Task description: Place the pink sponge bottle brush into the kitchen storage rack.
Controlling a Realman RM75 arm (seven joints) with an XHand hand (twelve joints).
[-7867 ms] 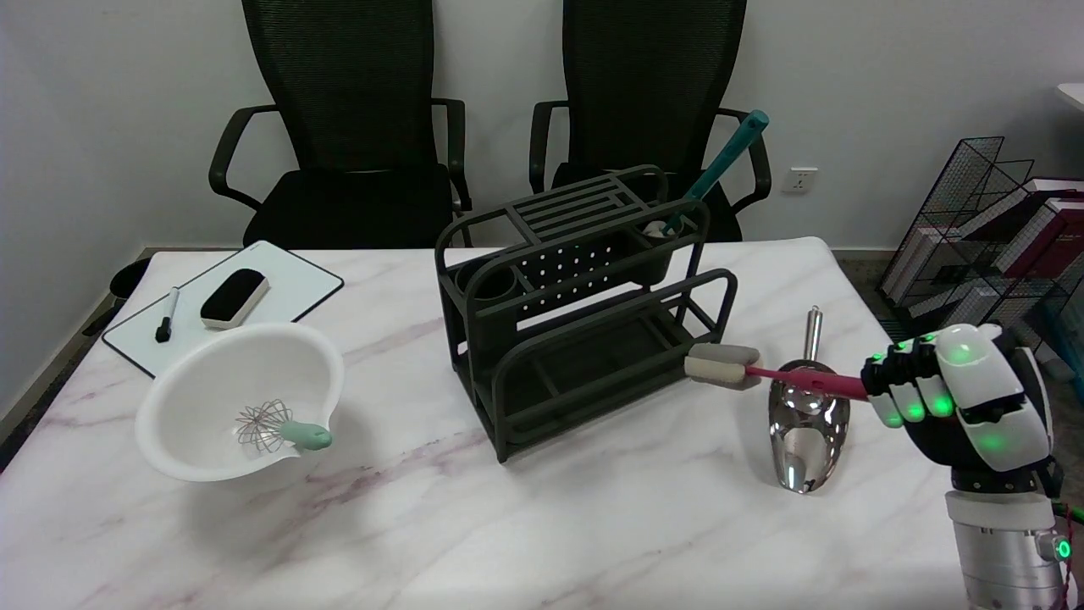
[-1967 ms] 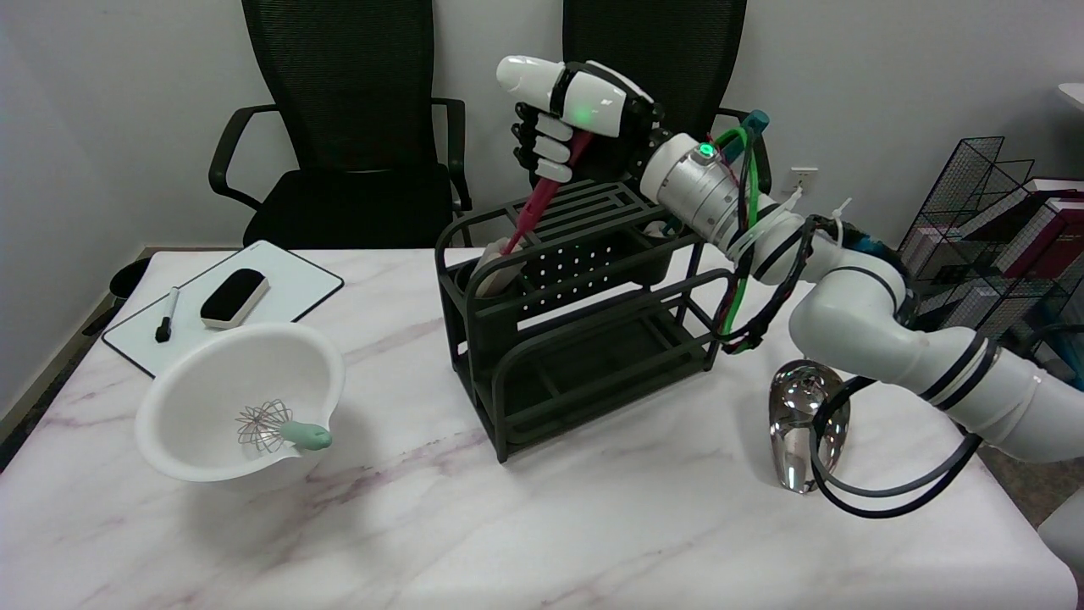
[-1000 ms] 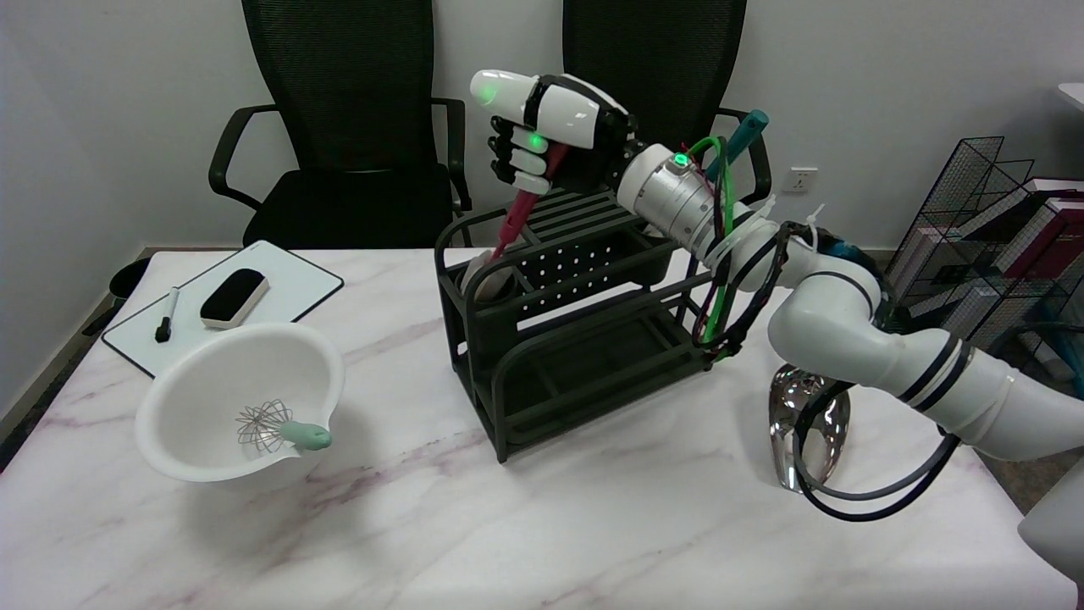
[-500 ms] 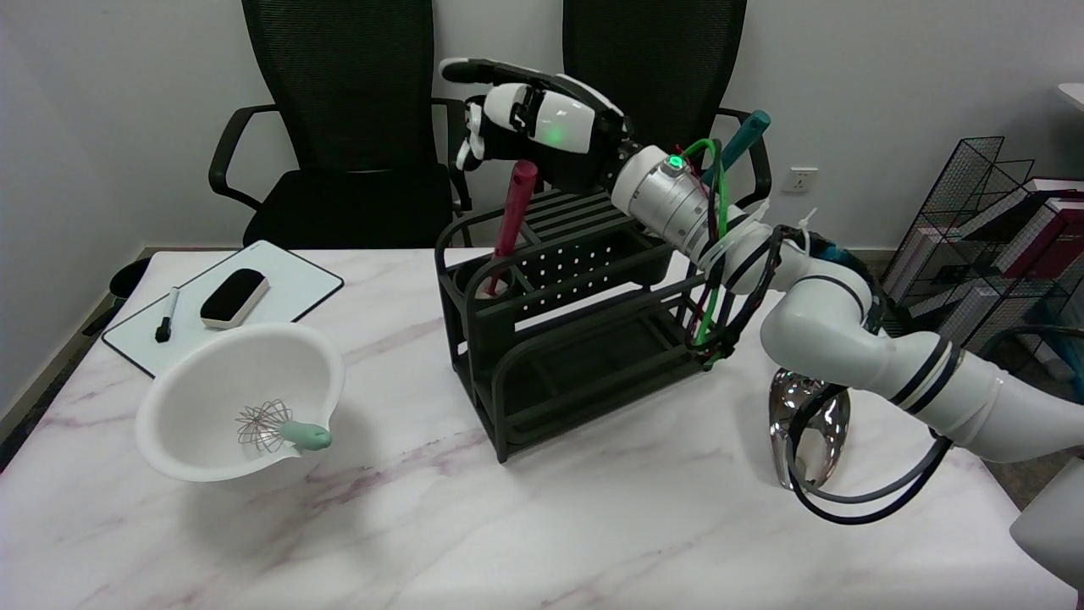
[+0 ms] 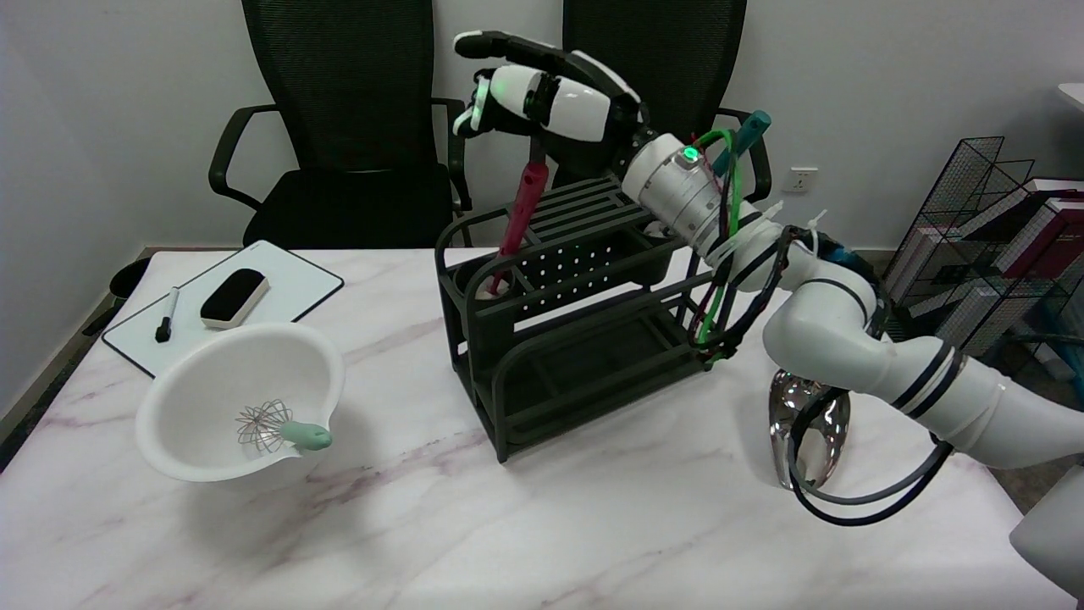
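Slim pink brush [image 5: 520, 212] in slatted rack [image 5: 584, 339]

i get even, bright indoor light from overhead, no harsh hotspots. soft shadows sit under the white bowl [image 5: 240, 398] and beside the rack [image 5: 576, 305] on the marble table [image 5: 542, 525]. the metal scoop [image 5: 804, 428] throws mirror glare. green leds glow on my right hand [image 5: 542, 93]. focus is sharp throughout, slight softness at corners, no motion blur.
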